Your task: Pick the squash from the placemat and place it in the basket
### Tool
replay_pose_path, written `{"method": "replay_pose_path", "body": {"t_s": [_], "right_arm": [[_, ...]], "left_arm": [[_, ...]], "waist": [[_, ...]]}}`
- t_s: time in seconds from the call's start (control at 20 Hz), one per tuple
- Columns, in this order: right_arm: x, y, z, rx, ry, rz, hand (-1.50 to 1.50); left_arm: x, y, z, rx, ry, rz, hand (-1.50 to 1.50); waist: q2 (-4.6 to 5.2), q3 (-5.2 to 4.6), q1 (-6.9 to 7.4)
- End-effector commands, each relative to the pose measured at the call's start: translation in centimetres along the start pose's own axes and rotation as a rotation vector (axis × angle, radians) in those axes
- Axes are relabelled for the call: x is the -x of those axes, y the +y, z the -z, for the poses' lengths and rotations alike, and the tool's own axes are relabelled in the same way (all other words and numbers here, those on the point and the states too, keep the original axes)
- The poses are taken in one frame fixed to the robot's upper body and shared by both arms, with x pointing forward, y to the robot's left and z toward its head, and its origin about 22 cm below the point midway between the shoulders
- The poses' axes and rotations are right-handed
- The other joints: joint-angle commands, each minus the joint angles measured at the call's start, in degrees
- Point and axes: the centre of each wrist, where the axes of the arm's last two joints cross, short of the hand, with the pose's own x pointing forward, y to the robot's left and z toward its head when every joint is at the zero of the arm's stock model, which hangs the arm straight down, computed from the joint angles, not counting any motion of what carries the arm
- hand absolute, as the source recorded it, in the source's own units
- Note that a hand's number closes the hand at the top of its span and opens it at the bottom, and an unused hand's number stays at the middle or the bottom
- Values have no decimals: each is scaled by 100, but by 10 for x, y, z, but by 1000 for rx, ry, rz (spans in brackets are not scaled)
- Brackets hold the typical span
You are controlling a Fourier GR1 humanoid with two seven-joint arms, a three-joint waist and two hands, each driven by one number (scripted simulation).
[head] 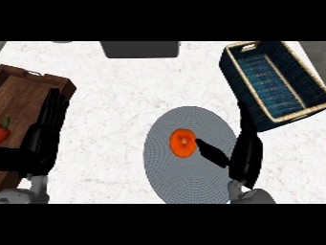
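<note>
On the round grey woven placemat (pixel 171 182), the orange squash (pixel 183 143) is seen ungrasped beside the black right hand (pixel 244 154), fingers released; the left hand (pixel 42 139) is rested open. Lifting it into the dark-blue wicker basket (pixel 275 81) is judged outstanding.

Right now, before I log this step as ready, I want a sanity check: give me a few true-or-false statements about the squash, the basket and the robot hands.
1. The squash lies on the round grey placemat. True.
2. The basket stands up and to the right of the placemat. True.
3. The right robot hand is curled round the squash. False: it is open beside it, thumb pointing toward it.
4. The left robot hand is shut on the wooden tray. False: it rests open at the view's left, fingers up.
</note>
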Motion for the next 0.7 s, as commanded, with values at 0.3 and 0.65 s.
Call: {"method": "replay_pose_path", "body": {"t_s": [0.3, 0.65], "right_arm": [[-42, 4, -12, -186, 230, -398, -150], [-126, -23, -16, -236, 300, -459, -150]], "left_arm": [[5, -8, -5, 0, 1, 8, 0], [5, -23, -11, 18, -4, -17, 0]], "waist": [[-23, 19, 47], [-2, 69, 218]]}}
